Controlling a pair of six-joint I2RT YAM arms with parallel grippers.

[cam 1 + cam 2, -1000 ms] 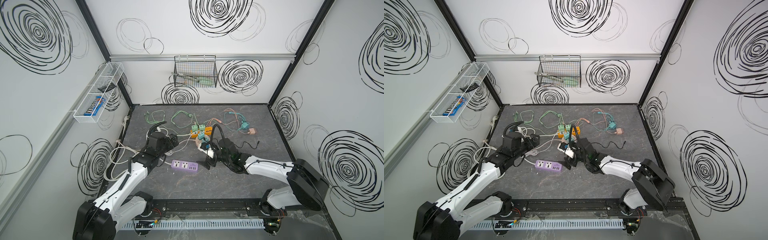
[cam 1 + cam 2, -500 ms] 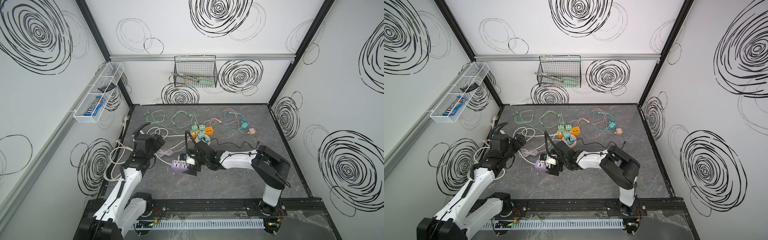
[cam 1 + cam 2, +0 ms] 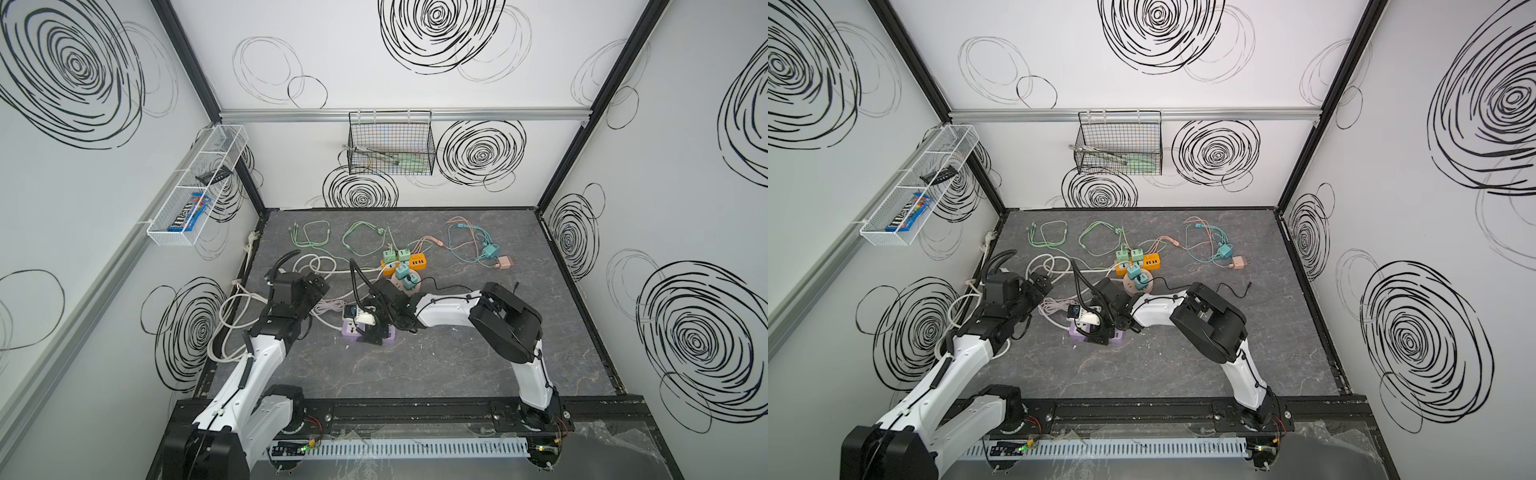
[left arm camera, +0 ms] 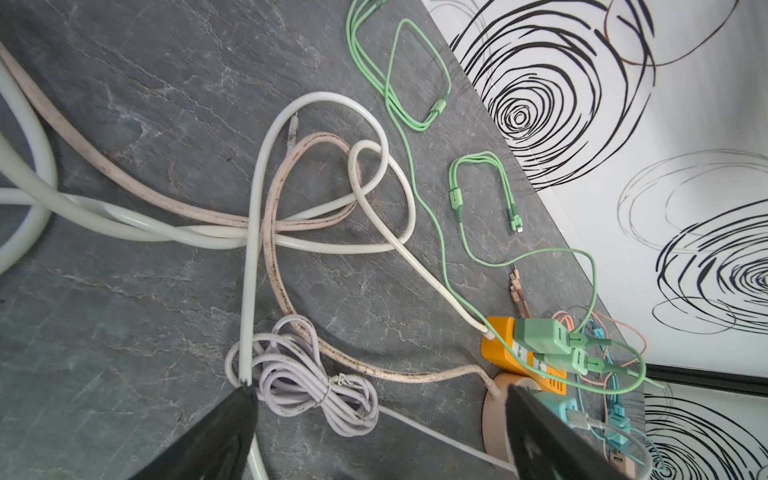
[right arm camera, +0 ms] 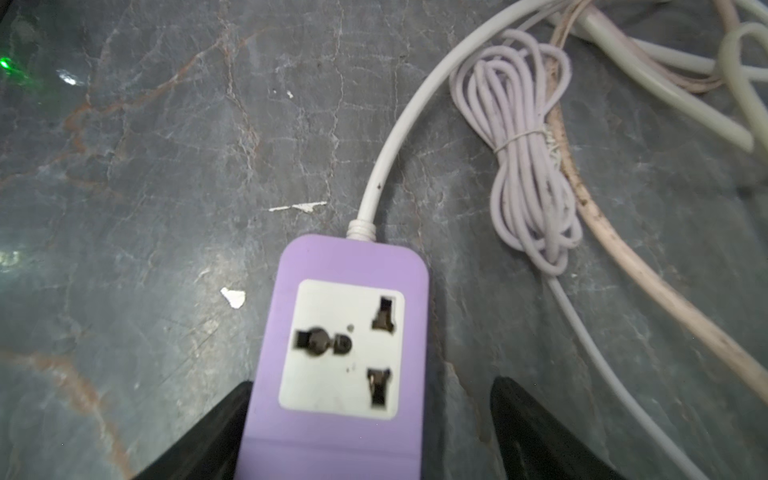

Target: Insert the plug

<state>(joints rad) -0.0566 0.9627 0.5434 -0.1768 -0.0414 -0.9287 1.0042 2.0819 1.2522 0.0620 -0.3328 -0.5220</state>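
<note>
The right gripper (image 5: pixel 372 386) has crossed over to straddle the purple power strip (image 5: pixel 353 257)

White walls (image 3: pixel 353 95) with black swirls; dark grey marbled floor (image 3: pixel 436 374); black corner posts (image 3: pixel 188 62).

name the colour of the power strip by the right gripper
Power strip: purple, clearest in right wrist view.

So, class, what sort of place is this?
Likely a robot lab test cell: a left arm and right arm on a rail, swirl-patterned walls around the table, and a purple power strip.
</note>
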